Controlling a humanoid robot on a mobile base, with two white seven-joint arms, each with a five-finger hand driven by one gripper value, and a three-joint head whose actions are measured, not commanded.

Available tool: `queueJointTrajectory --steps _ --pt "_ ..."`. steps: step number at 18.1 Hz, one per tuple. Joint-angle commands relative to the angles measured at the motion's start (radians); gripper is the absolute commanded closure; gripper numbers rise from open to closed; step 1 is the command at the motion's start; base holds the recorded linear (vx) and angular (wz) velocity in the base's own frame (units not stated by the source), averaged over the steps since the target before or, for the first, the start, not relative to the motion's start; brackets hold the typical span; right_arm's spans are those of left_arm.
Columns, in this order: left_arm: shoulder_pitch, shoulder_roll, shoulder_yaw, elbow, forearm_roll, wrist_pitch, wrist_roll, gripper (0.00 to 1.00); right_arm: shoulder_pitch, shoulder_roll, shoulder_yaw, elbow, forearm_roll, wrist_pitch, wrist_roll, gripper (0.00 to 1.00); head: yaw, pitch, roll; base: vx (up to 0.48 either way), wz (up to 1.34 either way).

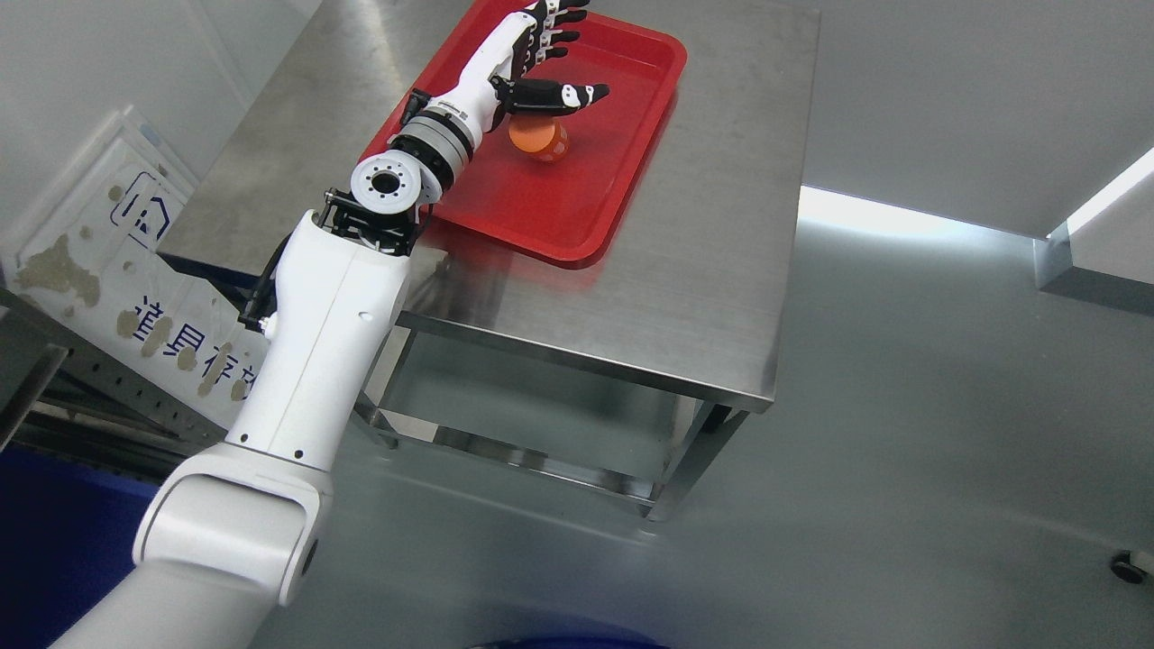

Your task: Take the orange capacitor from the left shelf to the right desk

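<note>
Capacitor (539, 141) in tray (577, 225); tray on desk (703, 297).

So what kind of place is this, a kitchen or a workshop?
Probably a lab or factory test area, not a kitchen: a bare stainless steel table, a red tray holding an orange capacitor, and a smooth grey floor.

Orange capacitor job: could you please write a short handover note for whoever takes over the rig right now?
Left robot hand: open, fingers spread, holding nothing, extended over the red tray.
Right arm: not in view.
Orange capacitor: lying in the red tray on the steel table, just below the hand's thumb; whether they touch cannot be told.
Done: capacitor appears set down in the tray.
Left: probably only pull the left arm back clear, and confirm the capacitor stays put.
</note>
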Motion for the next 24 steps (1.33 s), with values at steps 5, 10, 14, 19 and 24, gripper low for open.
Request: queueJointTrajectory --steps 5,10,14,19,24 --pt "-0.075 0.017 0.275 -0.266 -0.026 0.000 0.077 0.07 0.014 -0.017 -0.011 -0.034 0.000 -0.001 0.001 0.00 0.0000 0.000 0.000 0.000 0.00" --pt "-0.100 0.017 0.348 -0.366 -0.023 -0.006 0.146 0.01 0.014 -0.017 -0.011 -0.034 0.000 -0.001 0.001 0.00 0.0000 0.000 0.000 0.000 0.00" --pt "-0.102 0.017 0.388 -0.430 -0.017 -0.179 0.150 0.00 0.014 -0.017 -0.011 -0.034 0.000 -0.001 0.001 0.00 0.0000 0.000 0.000 0.000 0.00" --pt "-0.071 0.017 0.382 -0.463 -0.012 -0.233 0.142 0.00 0.014 -0.017 -0.011 -0.034 0.000 -0.001 0.001 0.00 0.0000 0.000 0.000 0.000 0.00" --pt "0.126 0.017 0.331 -0.463 0.001 0.015 0.116 0.00 0.014 -0.017 -0.011 -0.034 0.000 -0.001 0.001 0.00 0.0000 0.000 0.000 0.000 0.00"
